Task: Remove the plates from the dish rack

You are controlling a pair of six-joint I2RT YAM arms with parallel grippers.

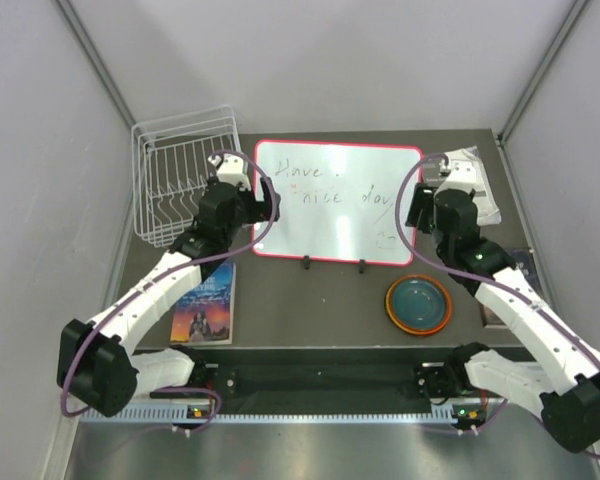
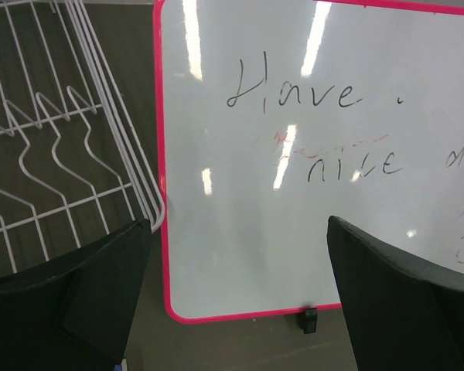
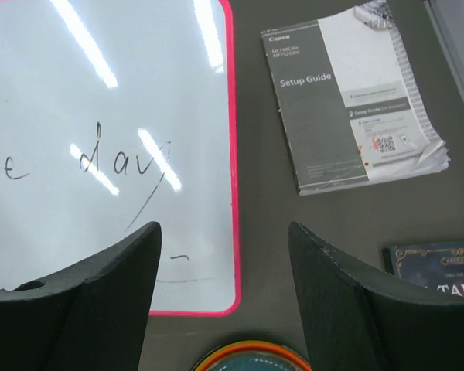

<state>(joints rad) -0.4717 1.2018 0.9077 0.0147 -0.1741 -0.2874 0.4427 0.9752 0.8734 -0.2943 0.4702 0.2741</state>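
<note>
White wire dish rack (image 2: 62,147) sits just left of the wide-open, empty left end effector (image 2: 236,232).

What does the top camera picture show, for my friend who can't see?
Two robot arms reach over a dark table toward a pink-framed whiteboard standing upright. Stacked plates, teal on top, sit front right, and the white wire dish rack back left shows nothing in it.
</note>
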